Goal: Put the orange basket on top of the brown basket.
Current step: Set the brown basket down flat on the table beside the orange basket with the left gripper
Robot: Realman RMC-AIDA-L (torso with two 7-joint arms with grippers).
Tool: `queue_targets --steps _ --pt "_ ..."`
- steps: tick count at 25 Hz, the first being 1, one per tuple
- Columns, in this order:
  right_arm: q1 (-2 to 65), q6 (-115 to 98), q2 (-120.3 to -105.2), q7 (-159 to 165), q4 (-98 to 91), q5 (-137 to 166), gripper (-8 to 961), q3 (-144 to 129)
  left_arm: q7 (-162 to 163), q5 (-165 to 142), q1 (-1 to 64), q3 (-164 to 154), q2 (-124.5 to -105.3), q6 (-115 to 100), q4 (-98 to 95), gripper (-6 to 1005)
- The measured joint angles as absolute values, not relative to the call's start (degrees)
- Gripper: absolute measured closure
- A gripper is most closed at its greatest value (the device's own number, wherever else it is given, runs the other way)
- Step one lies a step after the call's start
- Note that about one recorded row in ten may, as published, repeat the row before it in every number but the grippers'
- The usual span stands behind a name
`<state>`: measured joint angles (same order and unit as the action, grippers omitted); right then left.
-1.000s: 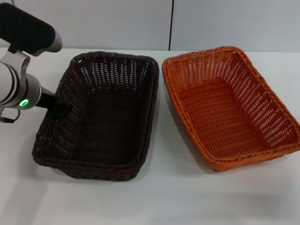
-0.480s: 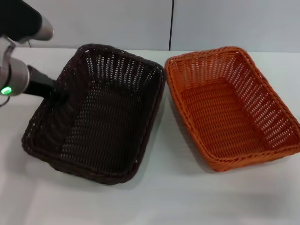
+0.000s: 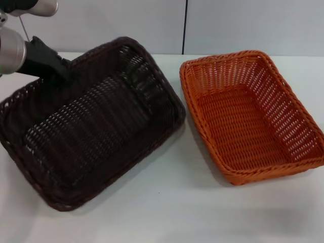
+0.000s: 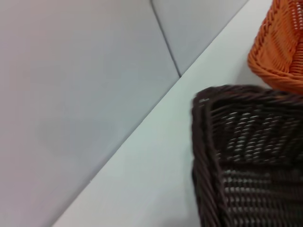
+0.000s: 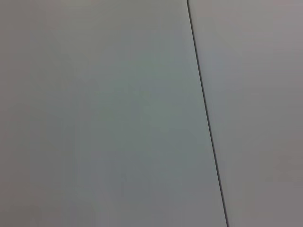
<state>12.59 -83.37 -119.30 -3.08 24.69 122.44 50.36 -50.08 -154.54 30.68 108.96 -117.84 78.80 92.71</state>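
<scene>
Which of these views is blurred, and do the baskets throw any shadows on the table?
Head view: sharp; the brown basket, held at its far-left rim by the left claw, and the orange basket each throw a soft, faint shadow on the white table. Left wrist view: the brown weave looks smeared and soft. Right wrist view: only a plain grey wall with one dark seam.
</scene>
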Motion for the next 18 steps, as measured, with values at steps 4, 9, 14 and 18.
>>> queue_targets --steps 4,9,14,18 --pt "12.34 -83.60 -119.39 -3.08 24.86 122.33 123 50.36 -55.39 -154.45 31.98 110.19 -117.77 80.83 93.76 732" --pt "12.30 -84.08 -119.48 -3.08 24.93 122.28 123 50.36 -57.78 -154.30 33.90 111.67 -117.77 81.53 93.45 801" --pt "12.14 -84.14 -119.54 -3.08 25.44 122.25 124 50.36 -58.48 -154.29 35.33 111.98 -117.77 82.10 93.78 801" --pt "12.04 -84.53 -119.53 -3.08 25.47 122.25 124 50.36 -58.87 -154.48 36.24 112.05 -117.77 83.10 94.36 801"
